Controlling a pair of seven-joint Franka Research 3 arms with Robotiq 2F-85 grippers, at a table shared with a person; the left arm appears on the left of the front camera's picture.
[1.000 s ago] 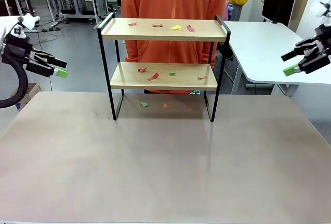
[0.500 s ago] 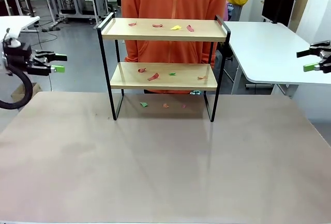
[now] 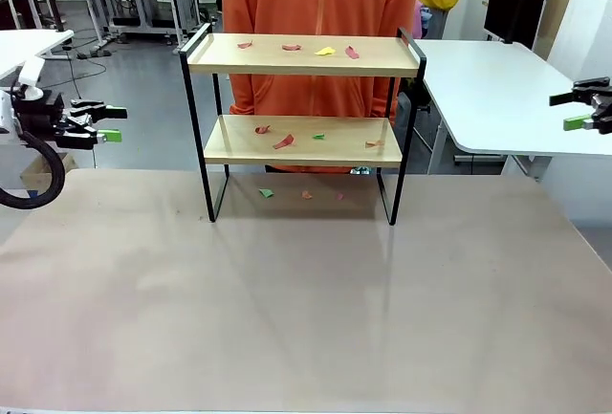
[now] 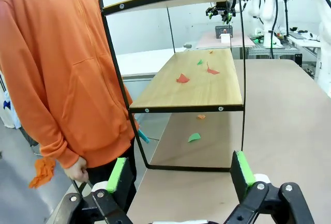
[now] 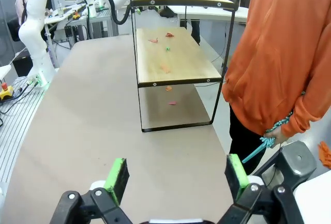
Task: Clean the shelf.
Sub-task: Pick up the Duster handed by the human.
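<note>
Shelf (image 3: 335,149): 2-tier rack, light wood boards, thin black metal frame w/ raised end rails. Stands upright nr middle of table's (image 3: 287,318) far edge, long side to the front. Both boards dirty: small red & yellow scraps (image 3: 283,141) scattered on the top one, red, green & orange on the lower.

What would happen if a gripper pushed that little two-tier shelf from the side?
It probably slides or tips easily: the shelf stands on a thin black frame and looks tall for its footprint. It seems light, just two wooden boards. The loose coloured scraps on them would likely scatter.
</note>
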